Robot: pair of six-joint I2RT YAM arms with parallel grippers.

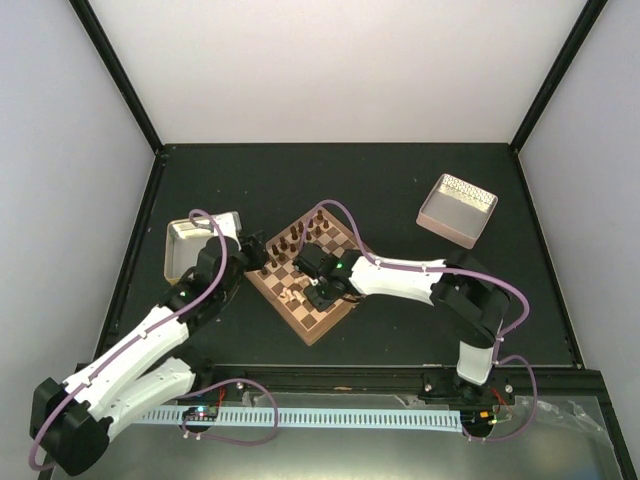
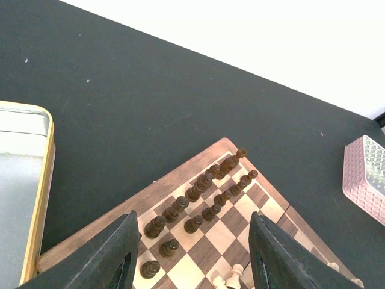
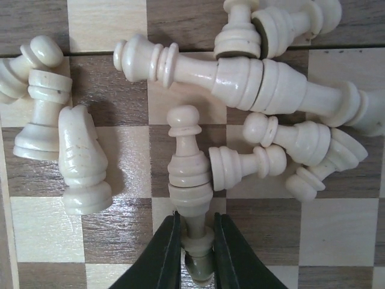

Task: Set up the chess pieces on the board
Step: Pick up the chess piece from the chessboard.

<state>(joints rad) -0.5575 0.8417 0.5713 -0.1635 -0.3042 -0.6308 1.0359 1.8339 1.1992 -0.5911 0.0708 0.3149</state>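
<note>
Right wrist: right claw (image 3: pixel 196 256) pinches one pale chess piece (image 3: pixel 189 174) by its neck.

Pale pieces (image 3: pixel 192 66) glossy smooth lacquered wood, board (image 3: pixel 48 229) satin wood with visible grain, tray (image 2: pixel 18 180) dull metal, bin (image 2: pixel 367 174) diamond-textured pinkish plastic, table (image 2: pixel 120 90) matt black.

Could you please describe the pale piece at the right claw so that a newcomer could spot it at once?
On the chessboard, find the heap of toppled pale pieces under the right claw. The wanted piece lies mid-heap, base pointing away, and it alone has its neck pinched between the claw's fingers.
</note>
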